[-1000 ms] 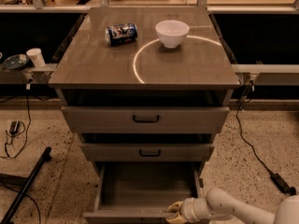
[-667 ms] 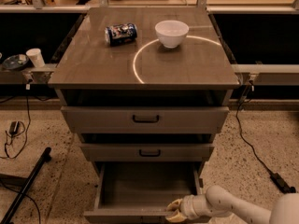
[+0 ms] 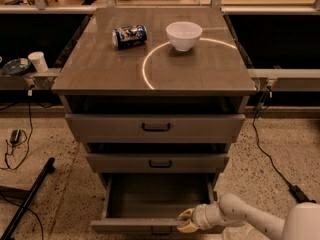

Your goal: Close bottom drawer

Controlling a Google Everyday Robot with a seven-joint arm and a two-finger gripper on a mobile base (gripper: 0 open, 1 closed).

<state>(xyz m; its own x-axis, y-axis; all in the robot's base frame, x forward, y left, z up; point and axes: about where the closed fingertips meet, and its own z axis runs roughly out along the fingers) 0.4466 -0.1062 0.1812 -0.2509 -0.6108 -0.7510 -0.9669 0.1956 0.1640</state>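
Down at the foot of the cabinet, the bottom drawer [image 3: 160,199] stood pulled out toward the camera, its plain grey box open upward. Its front panel ran left to right across the lower edge of the view. The travel of the drawer ran front to back, with the front panel nearest the camera and the back of the box tucked under the middle drawer [image 3: 157,162].

The gripper [image 3: 187,221] sat at the top edge of that front panel, right of its centre, at the end of a pale arm [image 3: 240,215] that reached in from the lower right corner. It appeared to be touching the panel's rim. The jaws were shut, but whether they had hold of the panel or only pressed against it could not be told. The open box lay behind and to the left of the jaws, away from the camera, and the panel stretched off to their left.

Above, the middle drawer and the top drawer [image 3: 156,128] each showed a black bar handle, their fronts set further back than the bottom one. On the worktop [image 3: 210,74] a blue can [image 3: 129,36] lay on its side, well apart from the gripper, with a white bowl [image 3: 184,35] upright just to its right. A white cup [image 3: 37,61] stood on a ledge to the left of the cabinet.
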